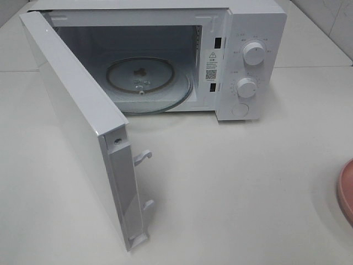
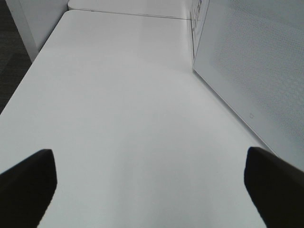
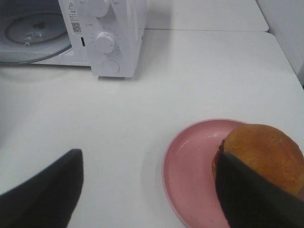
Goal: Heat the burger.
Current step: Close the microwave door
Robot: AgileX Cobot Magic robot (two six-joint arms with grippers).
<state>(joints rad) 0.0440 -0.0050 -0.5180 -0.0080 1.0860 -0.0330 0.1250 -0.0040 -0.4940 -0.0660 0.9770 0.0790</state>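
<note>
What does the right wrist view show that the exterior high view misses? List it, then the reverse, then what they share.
Only the right wrist view: the burger sitting on the pink plate, and the right end effector standing open above the table with nothing between its fingers.

Only the exterior high view: the microwave door swung wide open, with its latch hooks.

Both: the white microwave, its two knobs, the empty glass turntable, the table, and at least an edge of the plate.
</note>
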